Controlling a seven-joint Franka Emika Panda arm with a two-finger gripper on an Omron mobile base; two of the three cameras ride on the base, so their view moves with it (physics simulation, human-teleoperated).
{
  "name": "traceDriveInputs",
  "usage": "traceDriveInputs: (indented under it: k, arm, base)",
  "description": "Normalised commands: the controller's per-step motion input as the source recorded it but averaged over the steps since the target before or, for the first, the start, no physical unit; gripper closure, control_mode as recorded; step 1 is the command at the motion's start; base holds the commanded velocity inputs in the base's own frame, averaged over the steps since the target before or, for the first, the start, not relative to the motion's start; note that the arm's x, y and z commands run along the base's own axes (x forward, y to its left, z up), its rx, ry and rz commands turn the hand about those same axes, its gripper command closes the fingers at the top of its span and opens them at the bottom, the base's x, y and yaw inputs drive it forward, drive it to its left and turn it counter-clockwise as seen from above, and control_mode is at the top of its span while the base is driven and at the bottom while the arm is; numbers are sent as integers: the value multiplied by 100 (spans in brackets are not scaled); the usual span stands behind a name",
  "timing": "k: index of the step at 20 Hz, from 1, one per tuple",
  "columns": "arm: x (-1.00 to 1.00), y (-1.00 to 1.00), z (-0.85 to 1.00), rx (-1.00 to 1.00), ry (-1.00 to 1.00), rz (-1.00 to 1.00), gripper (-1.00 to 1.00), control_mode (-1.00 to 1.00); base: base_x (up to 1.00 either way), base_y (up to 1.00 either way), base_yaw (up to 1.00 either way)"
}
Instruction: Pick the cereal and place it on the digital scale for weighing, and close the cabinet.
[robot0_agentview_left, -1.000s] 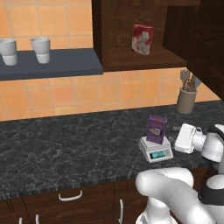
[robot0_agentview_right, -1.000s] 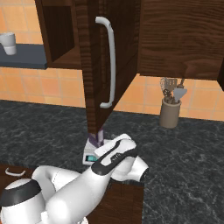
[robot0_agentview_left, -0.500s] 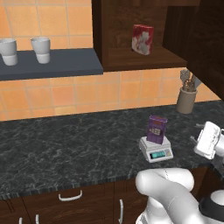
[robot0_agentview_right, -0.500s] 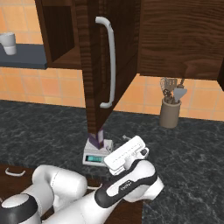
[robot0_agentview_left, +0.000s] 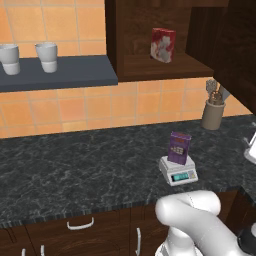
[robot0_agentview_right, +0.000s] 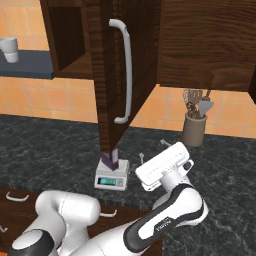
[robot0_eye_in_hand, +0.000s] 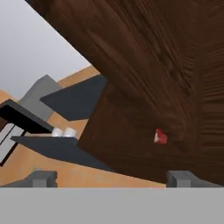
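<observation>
Hanging open above the dark counter (robot0_agentview_left: 75, 165), the cabinet (robot0_agentview_right: 125, 75) has its door swung out with the red box (robot0_agentview_left: 163, 44) on its shelf, while the gripper (robot0_eye_in_hand: 111, 177) rises beside the door with jaws spread and empty, and the cereal (robot0_agentview_left: 179, 148) stands upright on the digital scale (robot0_agentview_left: 178, 171).

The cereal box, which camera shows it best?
The left base view: the purple cereal box stands fully visible on the digital scale. In the right base view the cabinet door hides most of it.
</observation>
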Motion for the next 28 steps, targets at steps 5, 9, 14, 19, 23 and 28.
traceDriveInputs:
  k: [5, 9, 14, 19, 23, 28]
  arm:
    - [12, -54, 64, 8, -3, 0, -100, -100]
    - [11, -7, 65, 1, -15, 0, -100, -100]
    - [9, 45, 91, -2, -24, 0, -100, -100]
    - [0, 38, 100, -2, -18, 0, -100, -100]
    - [-2, 79, 98, -9, -13, 0, -100, -100]
    - [-14, 100, 61, -25, 0, 0, -100, -100]
  base:
    - [0, 0, 0]
    - [0, 0, 0]
    - [0, 0, 0]
    - [0, 0, 0]
    - [0, 0, 0]
    - [0, 0, 0]
